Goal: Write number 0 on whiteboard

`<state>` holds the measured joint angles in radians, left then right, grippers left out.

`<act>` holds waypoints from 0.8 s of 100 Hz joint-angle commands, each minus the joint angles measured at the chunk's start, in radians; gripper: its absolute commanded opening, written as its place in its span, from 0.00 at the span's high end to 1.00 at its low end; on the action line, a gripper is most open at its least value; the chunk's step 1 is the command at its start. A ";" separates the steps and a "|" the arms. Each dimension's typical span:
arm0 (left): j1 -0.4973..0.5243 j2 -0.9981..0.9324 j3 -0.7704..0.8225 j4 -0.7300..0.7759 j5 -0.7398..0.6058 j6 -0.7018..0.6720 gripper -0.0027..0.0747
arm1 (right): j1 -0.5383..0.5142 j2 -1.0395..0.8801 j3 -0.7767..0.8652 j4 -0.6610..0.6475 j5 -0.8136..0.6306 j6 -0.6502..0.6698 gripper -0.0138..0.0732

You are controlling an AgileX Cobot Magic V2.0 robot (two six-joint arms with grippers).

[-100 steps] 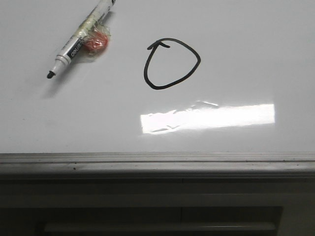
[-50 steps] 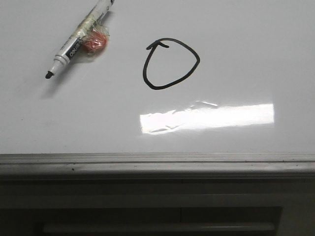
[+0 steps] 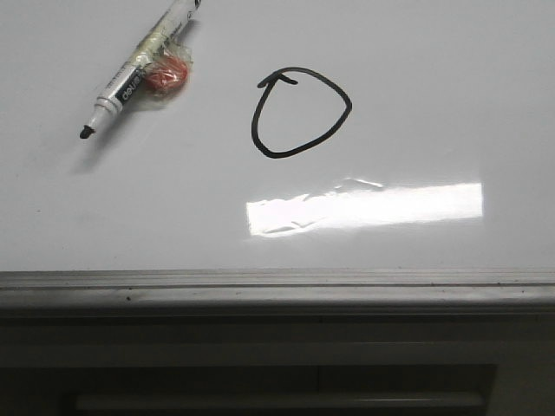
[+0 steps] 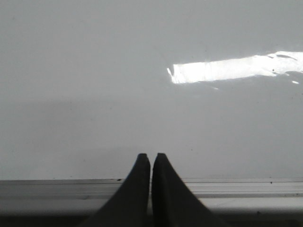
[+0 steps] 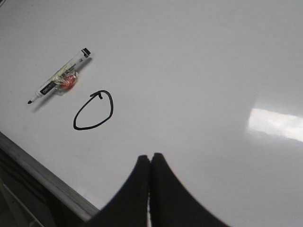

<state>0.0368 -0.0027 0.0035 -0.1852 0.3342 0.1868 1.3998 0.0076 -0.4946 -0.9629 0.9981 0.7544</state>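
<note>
From the front, you are looking at the whiteboard [image 3: 416, 87] lying flat, its grey frame edge running along the near side. The number 0 [image 3: 302, 113] is sitting near the middle of the board, a closed black loop with a small tick where the ends overlap. To its left a marker [image 3: 139, 71] is lying uncapped and untouched, tip pointing toward the near-left, with a small red lump [image 3: 166, 76] taped against its barrel. Neither claw is showing here.

In the left wrist view, the left claw [image 4: 151, 158] is hanging over the board's frame edge, fingers pressed together and holding nothing.

In the right wrist view, the right claw [image 5: 150, 158] is hovering over bare board, likewise pressed together and empty, with the loop and marker well apart from it.

The digit looks done. Should you need the marker again, expect it to be light, stiff and apt to roll on that glossy surface; pinch the barrel mid-length, beside the taped lump.
</note>
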 commanded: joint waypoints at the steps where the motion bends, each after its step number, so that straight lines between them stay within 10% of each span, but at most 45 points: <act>1: 0.001 -0.029 0.031 -0.018 -0.044 -0.008 0.99 | 0.000 0.017 -0.007 -0.051 -0.051 -0.003 0.92; 32: 0.001 -0.029 0.031 -0.018 -0.044 -0.008 0.99 | 0.000 0.017 0.079 -0.070 -0.028 -0.003 0.92; 60: 0.001 -0.029 0.031 -0.018 -0.044 -0.008 0.99 | -0.022 0.023 0.195 -0.398 -0.197 0.108 0.92; 80: 0.001 -0.029 0.031 -0.018 -0.044 -0.008 0.99 | -0.181 0.033 0.197 -0.019 -0.251 -0.013 0.92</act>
<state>0.0368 -0.0027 0.0035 -0.1876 0.3361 0.1868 1.2966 0.0135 -0.2772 -1.1108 0.8188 0.8203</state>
